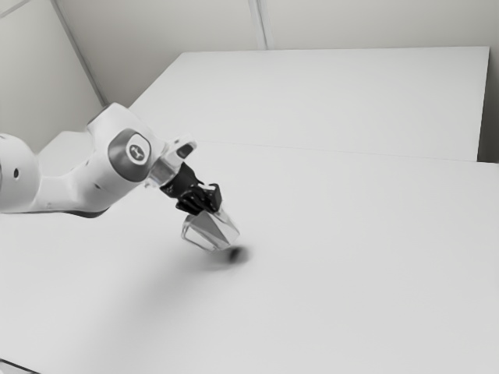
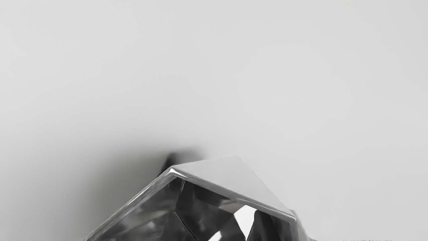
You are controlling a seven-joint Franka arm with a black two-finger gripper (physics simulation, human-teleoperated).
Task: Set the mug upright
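Observation:
In the exterior view, the black gripper (image 1: 204, 204) points down and toward the view's right, shut on the upper part of the silver faceted mug (image 1: 212, 229). The mug hangs tilted from the fingers, its lower corner just above a small dark shadow on the table. Seen in the wrist view, the mug (image 2: 230, 177) has its angular rim and dark, reflective inside turned partly toward the camera. The mug hides where the fingers meet it there.
A broad white table (image 1: 351, 265) lies under the arm. Behind it in the exterior view is another pale flat surface (image 1: 335, 101), with light walls beyond. A dark-edged object (image 1: 17, 368) shows at the exterior view's lower left corner.

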